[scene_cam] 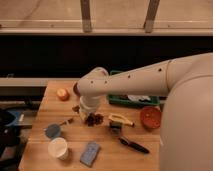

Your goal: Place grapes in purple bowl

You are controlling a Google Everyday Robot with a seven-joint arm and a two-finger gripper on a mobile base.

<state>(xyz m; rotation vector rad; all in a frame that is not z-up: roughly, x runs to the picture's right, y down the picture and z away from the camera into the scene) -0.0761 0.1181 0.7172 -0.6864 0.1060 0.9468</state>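
The grapes, a small dark reddish bunch, are held in my gripper above the wooden table. My gripper hangs from the white wrist right over the left end of the bunch and well above the table. The purple bowl stands at the back of the table. Only a dark sliver of it shows left of the wrist, and the arm hides the rest.
An orange fruit sits back left and a green tray at the back. An orange-red bowl is right, a banana beside the grapes. A black tool, blue sponge, white cup and grey-blue disc lie in front.
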